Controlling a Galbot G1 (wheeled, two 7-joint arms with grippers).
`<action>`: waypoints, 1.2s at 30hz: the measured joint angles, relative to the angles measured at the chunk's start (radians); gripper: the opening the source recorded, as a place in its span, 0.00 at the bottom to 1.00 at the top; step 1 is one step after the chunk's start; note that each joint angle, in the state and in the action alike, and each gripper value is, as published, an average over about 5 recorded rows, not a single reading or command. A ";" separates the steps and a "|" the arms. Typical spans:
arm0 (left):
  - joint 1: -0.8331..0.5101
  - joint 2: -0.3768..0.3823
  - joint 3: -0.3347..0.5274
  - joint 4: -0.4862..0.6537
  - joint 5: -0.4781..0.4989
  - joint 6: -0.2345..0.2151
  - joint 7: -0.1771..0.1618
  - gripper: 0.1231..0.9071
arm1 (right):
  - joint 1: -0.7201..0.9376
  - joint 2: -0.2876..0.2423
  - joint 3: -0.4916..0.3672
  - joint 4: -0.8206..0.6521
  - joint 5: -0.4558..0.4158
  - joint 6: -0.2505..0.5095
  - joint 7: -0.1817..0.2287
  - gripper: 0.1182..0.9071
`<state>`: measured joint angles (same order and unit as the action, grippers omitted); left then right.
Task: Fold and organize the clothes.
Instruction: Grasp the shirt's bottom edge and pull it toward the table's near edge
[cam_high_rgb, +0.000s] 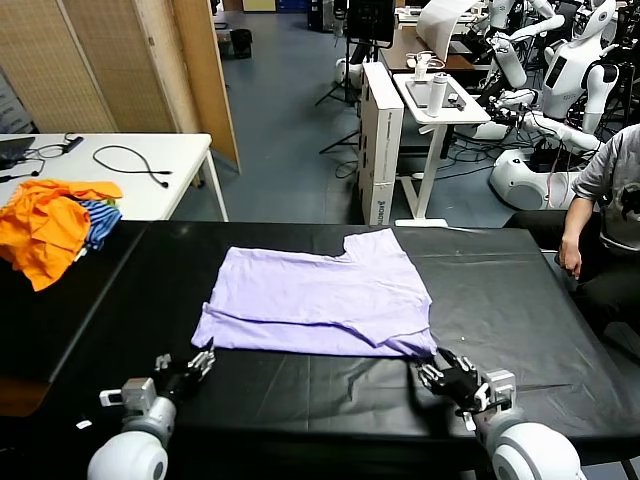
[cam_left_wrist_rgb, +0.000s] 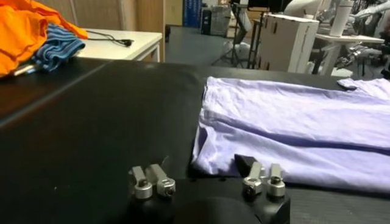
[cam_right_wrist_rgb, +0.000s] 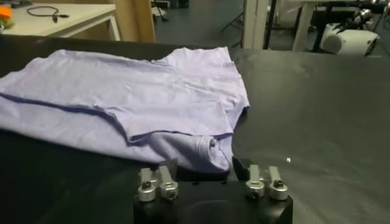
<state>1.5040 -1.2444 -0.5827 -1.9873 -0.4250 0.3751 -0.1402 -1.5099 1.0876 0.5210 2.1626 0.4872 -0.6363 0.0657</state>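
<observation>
On the far left of the black table (cam_high_rgb: 520, 300), a heap of orange and striped garments (cam_high_rgb: 55, 225) is seen, well apart from the work. The left gripper (cam_high_rgb: 200, 364) is placed just off the near left corner of the lavender T-shirt (cam_high_rgb: 320, 300), its jaws apart and no cloth visibly held. The shirt is spread mid-table, long axis running left to right, lying just beyond both grippers. At its near right corner the right gripper (cam_high_rgb: 447, 372) has its jaws still apart, close to the hem, so that arm is judged nearer.
</observation>
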 joint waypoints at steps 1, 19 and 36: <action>0.001 0.000 0.001 -0.002 0.000 0.000 0.000 0.29 | -0.001 -0.001 0.000 0.002 0.002 -0.002 0.002 0.03; 0.160 0.062 -0.057 -0.123 0.036 0.034 -0.028 0.03 | -0.164 -0.037 0.050 0.196 0.037 -0.099 0.064 0.03; 0.395 0.045 -0.100 -0.264 0.074 0.057 -0.045 0.03 | -0.316 -0.020 0.041 0.269 -0.038 -0.100 0.058 0.03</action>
<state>1.8987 -1.1993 -0.6824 -2.2515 -0.3513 0.4321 -0.1849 -1.8261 1.0672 0.5617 2.4312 0.4496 -0.7364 0.1232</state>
